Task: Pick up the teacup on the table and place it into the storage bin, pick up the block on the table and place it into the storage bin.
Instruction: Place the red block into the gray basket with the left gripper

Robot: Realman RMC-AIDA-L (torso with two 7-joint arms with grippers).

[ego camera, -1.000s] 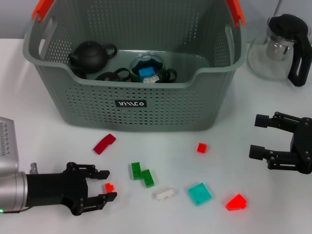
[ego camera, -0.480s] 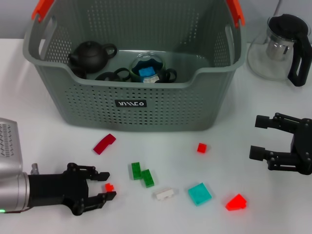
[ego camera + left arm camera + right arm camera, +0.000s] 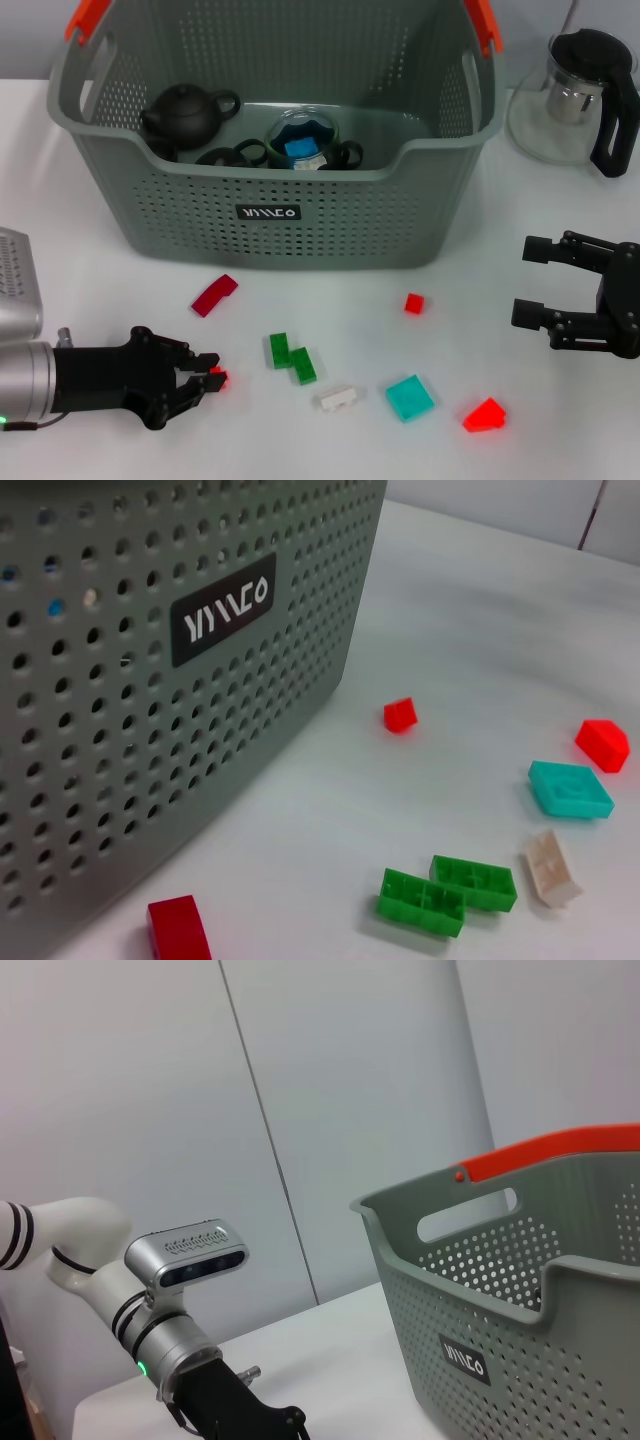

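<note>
In the head view my left gripper (image 3: 211, 376) sits low at the front left, shut on a small red block (image 3: 219, 378) that rests on the white table. The grey perforated storage bin (image 3: 300, 222) stands behind, holding a black teapot (image 3: 185, 112), dark teacups (image 3: 228, 155) and a glass cup (image 3: 303, 136) with a blue piece in it. No teacup shows on the table. My right gripper (image 3: 527, 282) hovers open at the right edge, holding nothing. The left wrist view shows the bin's labelled wall (image 3: 222, 605) and loose blocks, not the held block.
Loose on the table are a red curved piece (image 3: 214, 295), a green pair (image 3: 291, 357), a white block (image 3: 339, 398), a teal tile (image 3: 410, 397), a red wedge (image 3: 484, 414) and a red cube (image 3: 414, 303). A glass pitcher (image 3: 575, 95) stands at the back right.
My left gripper's fingers have come together around the small red block, which lay between them while they were open. The right arm has stayed still.
</note>
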